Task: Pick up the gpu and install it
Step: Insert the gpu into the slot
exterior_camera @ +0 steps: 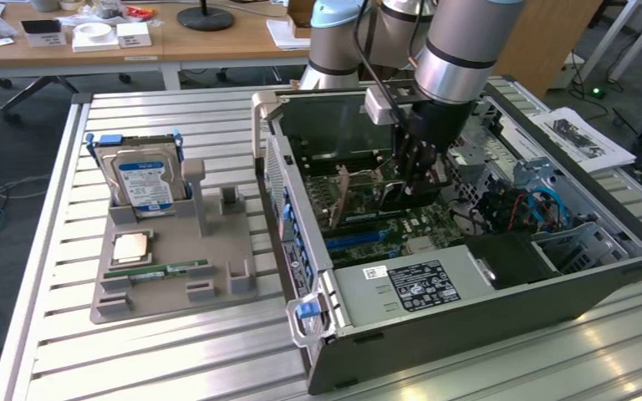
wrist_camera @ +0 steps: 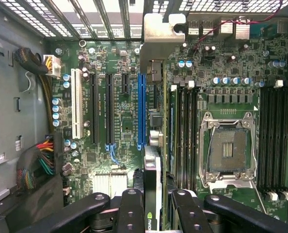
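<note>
My gripper (exterior_camera: 413,180) is lowered inside the open computer case (exterior_camera: 466,334), shut on the gpu (exterior_camera: 354,194). The card hangs upright and edge-on over the motherboard. In the wrist view the gpu (wrist_camera: 152,170) runs as a thin strip between my two black fingers (wrist_camera: 132,208), out to its silvery end bracket (wrist_camera: 158,29) by the case's rear grille. The card sits just beside the long blue slot (wrist_camera: 141,109). I cannot tell whether its lower edge touches the slot.
A hard drive (exterior_camera: 148,180), a memory stick (exterior_camera: 170,269) and a small square chip (exterior_camera: 131,246) rest on the grey holder (exterior_camera: 160,288) at the exterior view's left. Around the card lie the processor socket (wrist_camera: 229,150), black slots (wrist_camera: 100,107), a white slot (wrist_camera: 77,104) and cable bundles (wrist_camera: 37,165).
</note>
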You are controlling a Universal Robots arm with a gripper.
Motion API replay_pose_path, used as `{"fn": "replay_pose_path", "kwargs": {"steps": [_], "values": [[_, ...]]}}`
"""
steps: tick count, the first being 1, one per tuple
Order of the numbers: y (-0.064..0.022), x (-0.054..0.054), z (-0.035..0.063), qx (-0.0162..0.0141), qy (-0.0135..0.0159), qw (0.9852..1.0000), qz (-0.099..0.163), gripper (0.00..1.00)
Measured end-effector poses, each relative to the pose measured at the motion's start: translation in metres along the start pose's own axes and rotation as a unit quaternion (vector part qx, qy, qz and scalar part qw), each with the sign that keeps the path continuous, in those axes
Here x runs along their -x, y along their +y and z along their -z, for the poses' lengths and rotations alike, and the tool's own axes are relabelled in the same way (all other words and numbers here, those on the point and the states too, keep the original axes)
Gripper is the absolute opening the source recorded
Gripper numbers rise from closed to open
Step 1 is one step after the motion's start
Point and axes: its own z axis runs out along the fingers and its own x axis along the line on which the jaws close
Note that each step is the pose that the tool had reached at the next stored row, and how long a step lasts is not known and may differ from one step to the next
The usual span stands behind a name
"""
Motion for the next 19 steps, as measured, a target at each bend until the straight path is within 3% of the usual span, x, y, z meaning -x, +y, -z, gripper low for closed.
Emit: {"fn": "replay_pose_path", "kwargs": {"steps": [19], "values": [[0.0028, -0.0001, -0.0004, 0.0000, 0.0000, 1.0000, 0.000, 0.27]]}}
